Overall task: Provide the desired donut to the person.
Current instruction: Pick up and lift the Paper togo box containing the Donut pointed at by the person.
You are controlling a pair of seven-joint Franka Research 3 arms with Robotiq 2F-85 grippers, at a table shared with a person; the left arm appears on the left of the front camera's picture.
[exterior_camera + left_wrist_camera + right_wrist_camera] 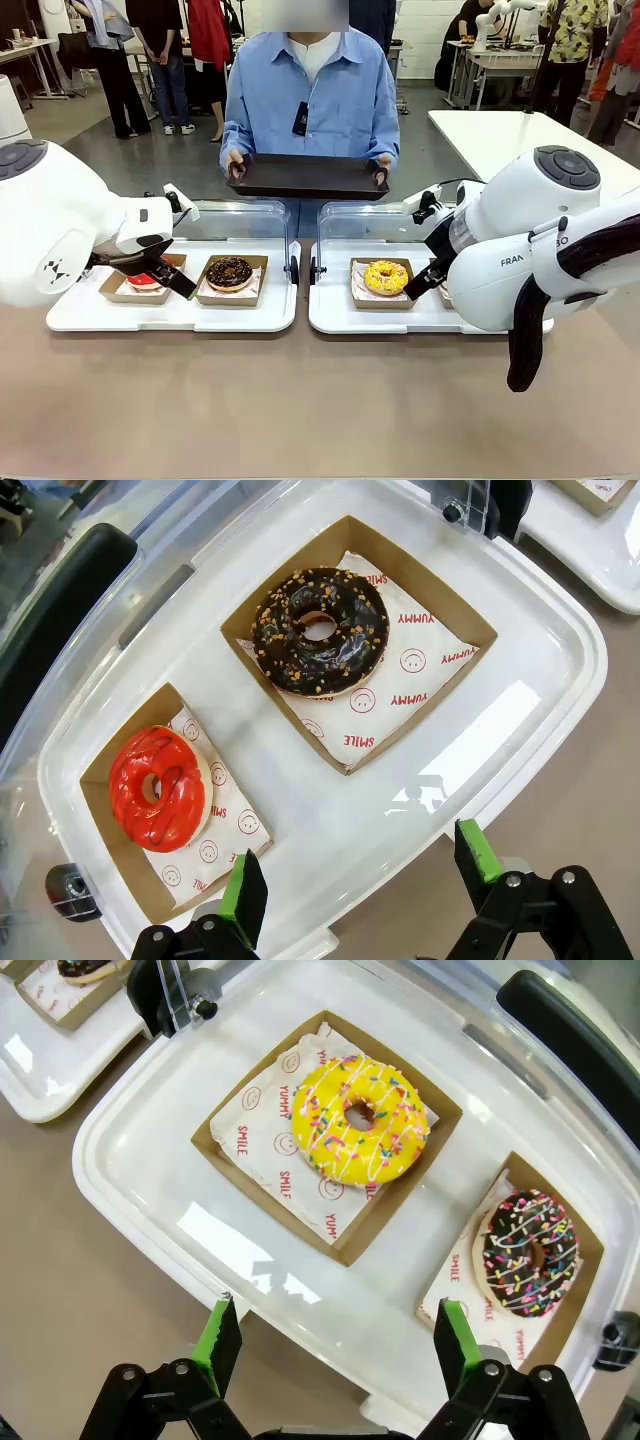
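Observation:
The person (312, 90) in a light blue shirt stands across the table and holds out a dark tray (308, 176) with both hands. A red glazed donut (158, 787) and a chocolate donut with orange crumbs (320, 630) lie in paper boxes on the left white tray (540, 710). A yellow sprinkled donut (360, 1120) and a chocolate sprinkled donut (530, 1253) lie on the right white tray (150, 1160). My left gripper (362, 875) hangs open above its tray's near edge, beside the red donut (146, 280). My right gripper (335, 1345) is open over its tray's edge, near the yellow donut (386, 276).
Both trays' clear lids (240, 220) stand raised at the back, between the donuts and the person. Bare brown tabletop (300, 400) stretches in front of the trays. Another white table (520, 135) stands at the right rear, and other people stand far behind.

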